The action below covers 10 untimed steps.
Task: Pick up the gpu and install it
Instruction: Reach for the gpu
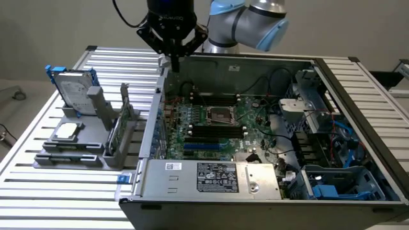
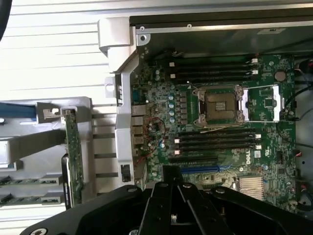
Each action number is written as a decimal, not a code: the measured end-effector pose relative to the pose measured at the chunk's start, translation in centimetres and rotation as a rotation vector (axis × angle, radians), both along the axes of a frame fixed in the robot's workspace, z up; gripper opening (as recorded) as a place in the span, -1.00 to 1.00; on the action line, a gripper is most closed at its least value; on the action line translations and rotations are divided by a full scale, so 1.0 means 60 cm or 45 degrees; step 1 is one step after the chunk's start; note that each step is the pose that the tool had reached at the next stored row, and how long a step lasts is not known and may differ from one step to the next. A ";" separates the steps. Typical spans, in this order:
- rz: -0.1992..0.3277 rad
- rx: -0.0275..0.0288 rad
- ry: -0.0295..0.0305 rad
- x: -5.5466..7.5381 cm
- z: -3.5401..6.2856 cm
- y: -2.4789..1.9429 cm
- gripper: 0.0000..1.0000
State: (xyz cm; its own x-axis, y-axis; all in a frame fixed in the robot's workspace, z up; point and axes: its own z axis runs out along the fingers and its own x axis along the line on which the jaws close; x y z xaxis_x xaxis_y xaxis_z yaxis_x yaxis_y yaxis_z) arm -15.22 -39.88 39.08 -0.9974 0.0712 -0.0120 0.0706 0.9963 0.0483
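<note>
From my remote desk: a slatted aluminium table [image 1: 64,201] spans the work area, its pale ribs catching soft, even light from above. I see the same bright slats in the wrist view. Behind the table stands a plain grey-beige wall [image 1: 57,24], evenly lit. At the exterior view's left, a strip of light floor [image 1: 13,112] runs beside the table's edge, and a small dark caster [image 1: 19,95] sits on it, close to the wall.
</note>
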 end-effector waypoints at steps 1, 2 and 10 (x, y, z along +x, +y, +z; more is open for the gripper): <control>0.000 0.0000 0.0037 -0.008 -0.001 0.0000 -0.79; 0.000 -0.0001 0.0079 -0.015 -0.002 0.0000 -0.79; 0.000 -0.0001 0.0382 -0.076 -0.009 0.0005 -0.79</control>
State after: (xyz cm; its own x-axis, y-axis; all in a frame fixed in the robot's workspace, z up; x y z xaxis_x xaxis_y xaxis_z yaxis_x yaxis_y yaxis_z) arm -19.75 -39.85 38.57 -0.9973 0.0712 0.0179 0.0719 0.9963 0.0460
